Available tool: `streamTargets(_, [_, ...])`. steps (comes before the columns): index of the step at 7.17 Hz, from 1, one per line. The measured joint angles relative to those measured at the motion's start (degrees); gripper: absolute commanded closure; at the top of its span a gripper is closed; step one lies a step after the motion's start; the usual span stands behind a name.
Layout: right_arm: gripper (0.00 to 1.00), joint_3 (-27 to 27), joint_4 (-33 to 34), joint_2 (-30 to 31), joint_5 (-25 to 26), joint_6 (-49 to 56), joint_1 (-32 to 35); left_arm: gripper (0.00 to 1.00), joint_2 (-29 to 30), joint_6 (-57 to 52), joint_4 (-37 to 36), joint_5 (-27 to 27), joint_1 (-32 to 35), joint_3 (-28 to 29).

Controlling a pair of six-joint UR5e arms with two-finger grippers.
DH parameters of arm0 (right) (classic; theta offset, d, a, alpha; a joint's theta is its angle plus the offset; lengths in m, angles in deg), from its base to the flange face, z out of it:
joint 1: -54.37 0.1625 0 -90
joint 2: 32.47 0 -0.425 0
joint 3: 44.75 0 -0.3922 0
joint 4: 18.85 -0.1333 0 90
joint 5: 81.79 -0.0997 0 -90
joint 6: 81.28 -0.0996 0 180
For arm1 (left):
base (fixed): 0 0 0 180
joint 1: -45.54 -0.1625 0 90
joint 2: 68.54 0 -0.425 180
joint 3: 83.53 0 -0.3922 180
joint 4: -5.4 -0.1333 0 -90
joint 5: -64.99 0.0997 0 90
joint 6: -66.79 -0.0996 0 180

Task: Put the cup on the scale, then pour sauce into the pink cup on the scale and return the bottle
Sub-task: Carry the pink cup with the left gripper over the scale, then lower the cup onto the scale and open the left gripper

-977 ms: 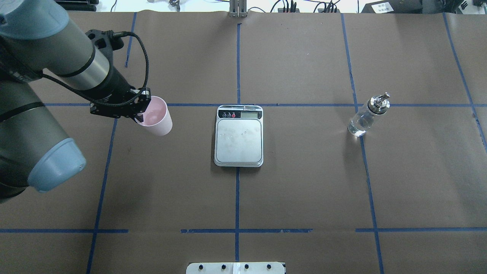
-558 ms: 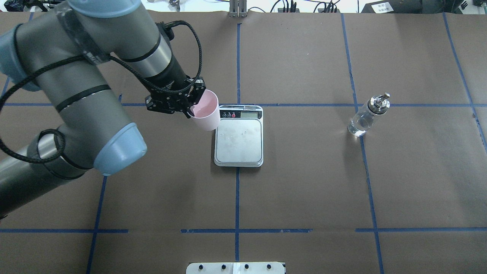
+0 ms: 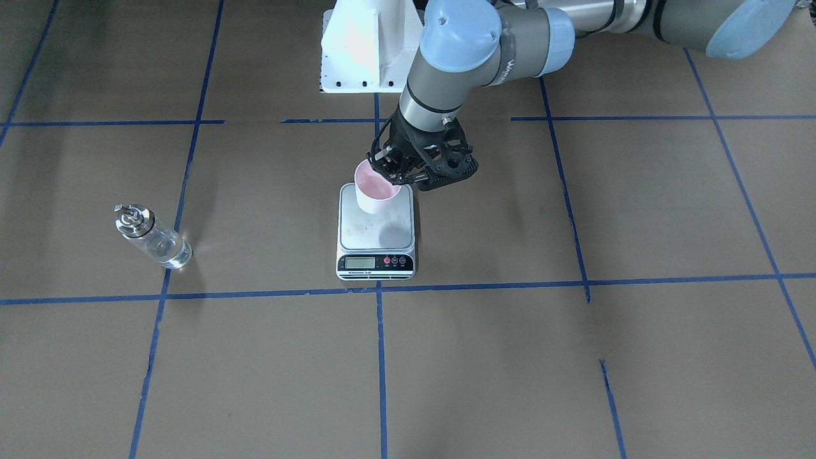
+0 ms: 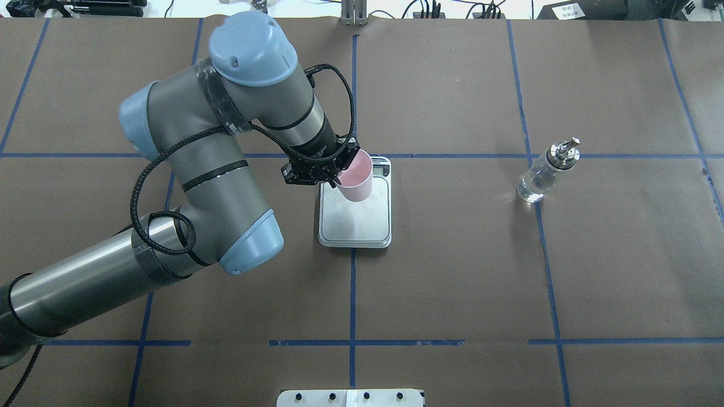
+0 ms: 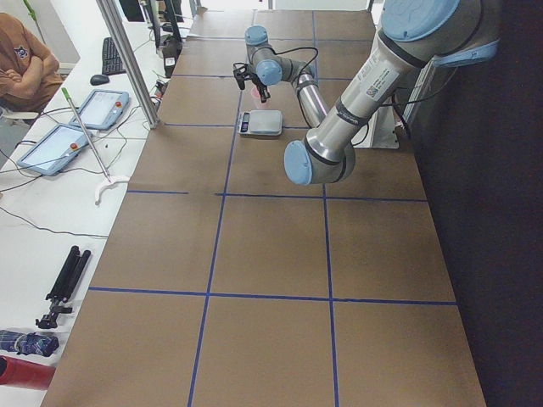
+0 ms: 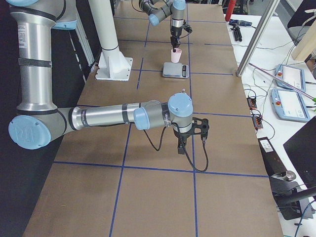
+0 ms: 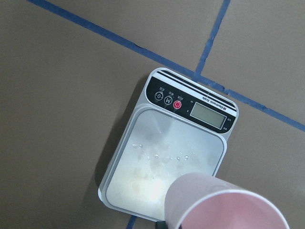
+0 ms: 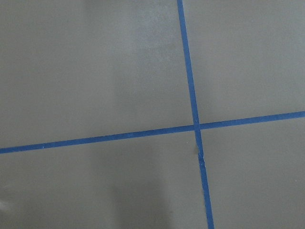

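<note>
Left arm (image 4: 215, 186) stretched forward, wrist down, jaws pinching cup (image 4: 355, 180) rim. Right arm (image 6: 108, 116) extended low, jaws unclear.

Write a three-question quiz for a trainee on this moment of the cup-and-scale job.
1. True or false: the left gripper holds the cup over the scale.
2. Where is the bottle?
A) On the scale's platform
B) Standing on the table, well apart from the scale
C) Lying inside the cup
3. Fill the gap: the scale's display sits on the side turned ___ from the robot.

Key: 1 true; 2 B; 3 away.
</note>
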Motion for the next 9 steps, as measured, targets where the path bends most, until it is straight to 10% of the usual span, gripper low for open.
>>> streamTargets(5, [0.00,-0.01,-0.22,-0.16,-0.06,-0.04,-0.23,1.00,1.05,0.58,0.54,7.08,-3.79,4.50])
streamTargets(6, [0.00,-0.01,-0.14,-0.33,-0.08,-0.04,-0.23,0.85,1.03,0.43,0.55,7.54,-4.06,4.68])
streamTargets(7, [0.00,0.00,-0.05,-0.56,-0.12,-0.04,-0.23,0.01,1.02,0.24,0.54,7.69,-4.18,4.66])
streamTargets(9, [0.00,0.01,0.04,-0.79,-0.15,0.01,-0.40,0.00,0.90,-0.14,0.47,7.77,-4.21,4.40])
